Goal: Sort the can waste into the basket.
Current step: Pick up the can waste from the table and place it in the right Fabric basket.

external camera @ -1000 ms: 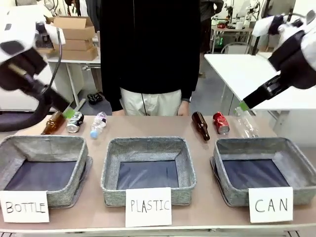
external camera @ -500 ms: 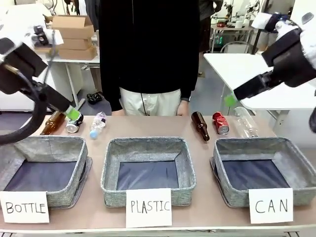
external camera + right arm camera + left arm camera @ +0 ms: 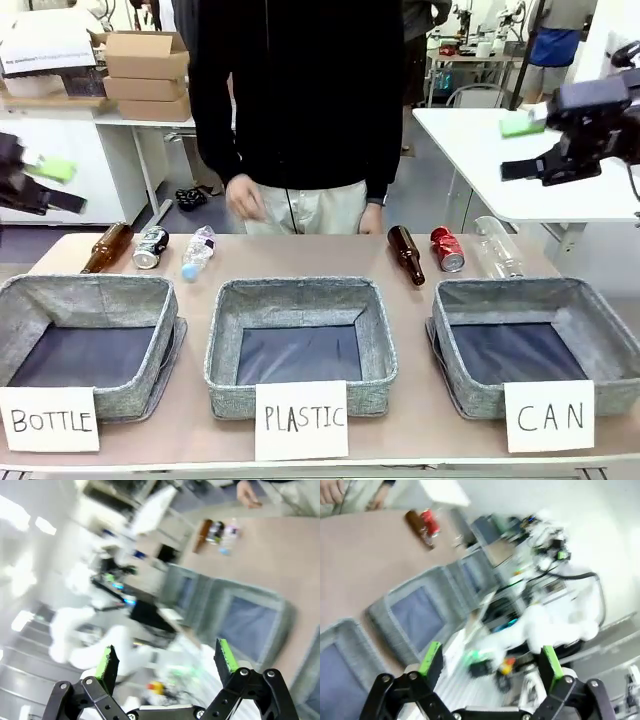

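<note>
2 cans (image 3: 447, 249) (image 3: 151, 247), apparently far from tools (image 3: 55, 185) (image 3: 522, 147)

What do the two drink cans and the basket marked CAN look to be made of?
The red can looks like thin metal, with a glossy printed shell and a silvery end. The dark can is likely metal too: its shiny silver end faces the camera. The basket seems to be grey woven or felt-like fabric, matte, with soft walls and a dark smooth lining.

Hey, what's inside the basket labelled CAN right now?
Only its dark lining shows inside the CAN basket. The red can and the dark can lie on the table beyond the baskets. Its near wall and card hide the floor's front strip.
</note>
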`<control>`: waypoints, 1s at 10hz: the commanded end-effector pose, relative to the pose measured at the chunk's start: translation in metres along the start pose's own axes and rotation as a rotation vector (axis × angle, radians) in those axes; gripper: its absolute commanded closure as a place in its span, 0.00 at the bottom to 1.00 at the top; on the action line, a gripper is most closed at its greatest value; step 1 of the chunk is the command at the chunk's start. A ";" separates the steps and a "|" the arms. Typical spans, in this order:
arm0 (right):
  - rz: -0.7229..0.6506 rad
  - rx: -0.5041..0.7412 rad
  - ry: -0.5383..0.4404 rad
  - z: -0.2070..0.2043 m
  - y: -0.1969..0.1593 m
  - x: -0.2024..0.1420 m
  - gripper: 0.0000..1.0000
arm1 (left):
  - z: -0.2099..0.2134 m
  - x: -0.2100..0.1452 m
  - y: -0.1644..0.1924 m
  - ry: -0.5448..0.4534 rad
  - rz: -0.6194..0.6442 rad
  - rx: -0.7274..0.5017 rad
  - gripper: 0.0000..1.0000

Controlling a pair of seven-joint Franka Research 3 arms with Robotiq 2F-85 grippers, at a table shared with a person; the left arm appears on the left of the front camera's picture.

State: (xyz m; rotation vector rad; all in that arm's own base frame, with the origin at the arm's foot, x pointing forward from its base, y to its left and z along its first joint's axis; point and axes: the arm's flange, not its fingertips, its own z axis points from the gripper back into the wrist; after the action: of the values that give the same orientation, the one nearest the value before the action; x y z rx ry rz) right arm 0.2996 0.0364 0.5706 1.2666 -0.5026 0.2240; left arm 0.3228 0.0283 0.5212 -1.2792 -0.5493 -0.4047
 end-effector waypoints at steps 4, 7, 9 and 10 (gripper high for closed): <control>0.000 0.000 0.000 0.000 0.000 0.000 0.00 | 0.010 0.002 0.005 -0.107 0.097 -0.102 0.00; 0.000 0.000 0.000 0.000 0.000 0.000 0.00 | 0.010 0.002 0.005 -0.107 0.097 -0.102 0.00; 0.000 0.000 0.000 0.000 0.000 0.000 0.00 | 0.010 0.002 0.005 -0.107 0.097 -0.102 0.00; 0.000 0.000 0.000 0.000 0.000 0.000 0.00 | 0.010 0.002 0.005 -0.107 0.097 -0.102 0.00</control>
State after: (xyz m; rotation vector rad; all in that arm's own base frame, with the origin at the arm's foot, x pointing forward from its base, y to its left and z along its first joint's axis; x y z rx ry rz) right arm 0.2945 0.0328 0.5716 1.2472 -0.4781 0.1971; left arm 0.3227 0.0398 0.5193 -1.4125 -0.5411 -0.2640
